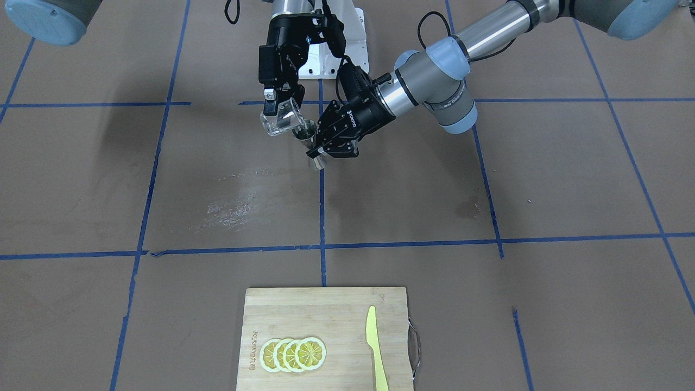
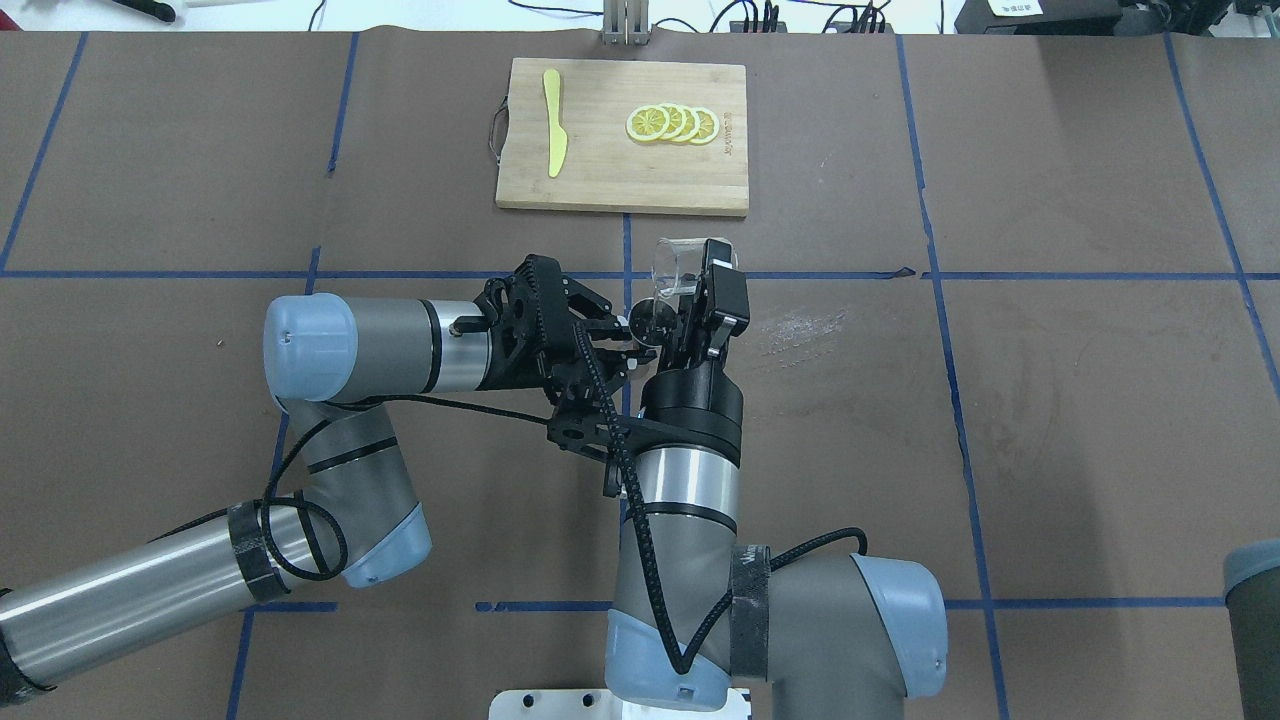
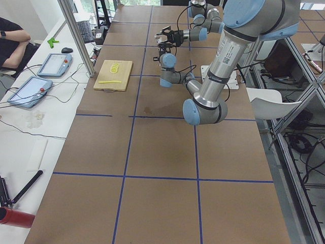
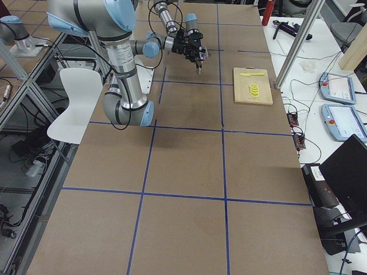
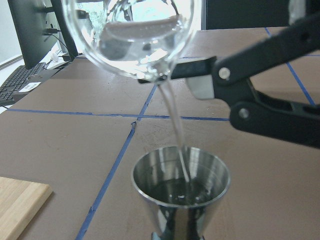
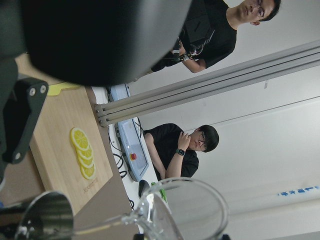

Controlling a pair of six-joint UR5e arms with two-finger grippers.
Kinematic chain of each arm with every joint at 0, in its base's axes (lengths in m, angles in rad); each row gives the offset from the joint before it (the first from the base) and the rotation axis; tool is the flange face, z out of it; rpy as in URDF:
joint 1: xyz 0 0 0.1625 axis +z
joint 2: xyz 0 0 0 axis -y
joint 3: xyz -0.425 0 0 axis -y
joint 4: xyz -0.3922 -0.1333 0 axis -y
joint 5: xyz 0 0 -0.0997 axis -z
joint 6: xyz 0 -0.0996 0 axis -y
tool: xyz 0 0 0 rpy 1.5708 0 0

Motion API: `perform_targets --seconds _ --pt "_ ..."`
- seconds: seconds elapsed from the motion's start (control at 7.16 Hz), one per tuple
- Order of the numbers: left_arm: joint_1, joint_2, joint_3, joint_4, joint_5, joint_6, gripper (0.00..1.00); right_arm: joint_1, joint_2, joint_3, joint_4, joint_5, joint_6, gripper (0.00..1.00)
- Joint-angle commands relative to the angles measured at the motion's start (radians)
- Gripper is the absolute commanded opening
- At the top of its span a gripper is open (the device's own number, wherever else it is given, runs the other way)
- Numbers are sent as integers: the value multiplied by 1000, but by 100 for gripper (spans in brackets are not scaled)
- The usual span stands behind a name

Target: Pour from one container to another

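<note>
The clear glass cup (image 1: 279, 118) hangs tipped over, with my right gripper (image 1: 274, 106) shut on it. A thin stream of clear liquid (image 5: 176, 130) runs from the glass cup (image 5: 131, 35) into the steel jigger (image 5: 181, 187) just below it. My left gripper (image 1: 321, 152) is shut on the jigger (image 1: 304, 132) at its waist and holds it upright above the table. From overhead the glass cup (image 2: 673, 262) sits just beyond the jigger (image 2: 650, 322), and both grippers meet near the table's middle. Some liquid lies in the jigger's upper cone.
A wooden cutting board (image 1: 326, 309) lies at the table's far edge with lemon slices (image 1: 293, 354) and a yellow knife (image 1: 376, 347) on it. A pale wet smear (image 1: 239, 201) marks the brown table cover. People sit beyond the far edge.
</note>
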Motion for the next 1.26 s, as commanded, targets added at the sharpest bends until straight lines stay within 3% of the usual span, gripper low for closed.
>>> perform_targets --seconds 0.0,1.12 --pt "1 0 0 0 0 0 0 0 0 -1 0 -1 -7 0" --pt "1 0 -3 0 0 0 0 2 0 0 1 -3 -38 0"
